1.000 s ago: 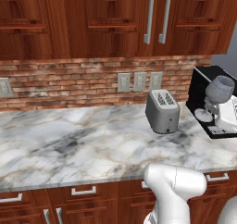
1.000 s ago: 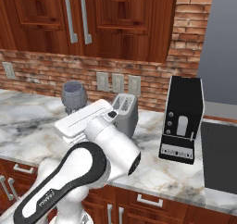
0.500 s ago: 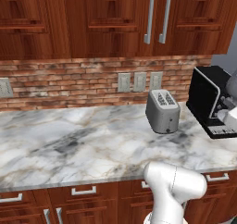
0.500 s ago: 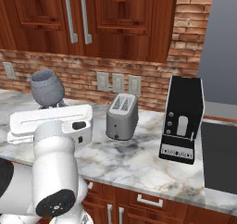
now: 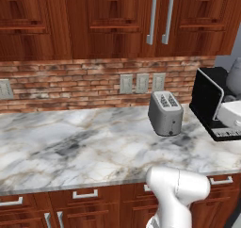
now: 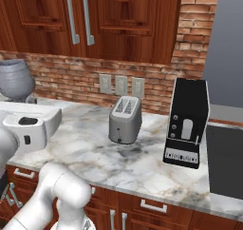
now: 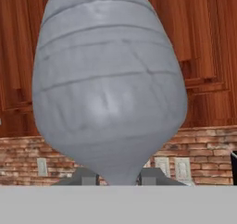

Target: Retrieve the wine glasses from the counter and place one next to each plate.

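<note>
Jaws pinched on wine glass (image 7: 109, 89) stem, bowl upright above gripper (image 7: 113, 177). You've swung it off counter (image 5: 70, 147), away from toaster (image 6: 125, 119) — carry underway, plates next.

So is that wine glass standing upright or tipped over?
Upright. In the hand view the wine glass has its rounded bowl above, narrowing downward between the fingers of the gripper, which is shut on it below the bowl.
</note>
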### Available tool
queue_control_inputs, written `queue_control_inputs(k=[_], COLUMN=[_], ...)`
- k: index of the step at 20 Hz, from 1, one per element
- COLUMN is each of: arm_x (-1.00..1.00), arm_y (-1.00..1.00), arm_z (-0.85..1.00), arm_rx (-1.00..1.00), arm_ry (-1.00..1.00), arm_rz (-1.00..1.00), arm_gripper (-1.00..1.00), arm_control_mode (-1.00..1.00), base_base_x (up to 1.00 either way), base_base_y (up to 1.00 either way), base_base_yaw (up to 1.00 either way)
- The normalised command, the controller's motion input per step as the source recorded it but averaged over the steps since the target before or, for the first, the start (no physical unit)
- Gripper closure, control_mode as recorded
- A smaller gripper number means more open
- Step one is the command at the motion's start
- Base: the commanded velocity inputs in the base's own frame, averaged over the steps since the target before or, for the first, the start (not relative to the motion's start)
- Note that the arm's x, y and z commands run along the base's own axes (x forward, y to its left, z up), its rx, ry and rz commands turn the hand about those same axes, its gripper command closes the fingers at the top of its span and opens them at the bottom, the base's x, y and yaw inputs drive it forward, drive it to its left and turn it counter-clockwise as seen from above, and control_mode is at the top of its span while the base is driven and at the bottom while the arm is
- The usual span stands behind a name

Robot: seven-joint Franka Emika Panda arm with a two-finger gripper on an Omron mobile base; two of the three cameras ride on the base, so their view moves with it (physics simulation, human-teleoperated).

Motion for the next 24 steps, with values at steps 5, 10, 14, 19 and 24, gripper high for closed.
queue_control_inputs(k=[5,10,14,19,24], arm_x=[0.0,0.0,0.0,0.0,0.0], arm_y=[0.61,0.36,0.0,0.0,0.0], arm_z=[-0.44,-0.66,0.0,0.0,0.0], arm_rx=[0.03,0.0,0.0,0.0,0.0], arm_ry=[0.0,0.0,0.0,0.0,0.0], arm_rz=[-0.08,-0.08,0.0,0.0,0.0], arm_gripper=[1.0,1.0,1.0,1.0,1.0], arm_control_mode=[-1.0,-1.0,1.0,1.0,1.0], base_base_x=[0.0,0.0,-0.78,-1.0,-1.0], base_base_y=[0.0,0.0,-0.05,-0.27,-0.27], base_base_yaw=[0.0,0.0,-0.06,-0.06,-0.05])
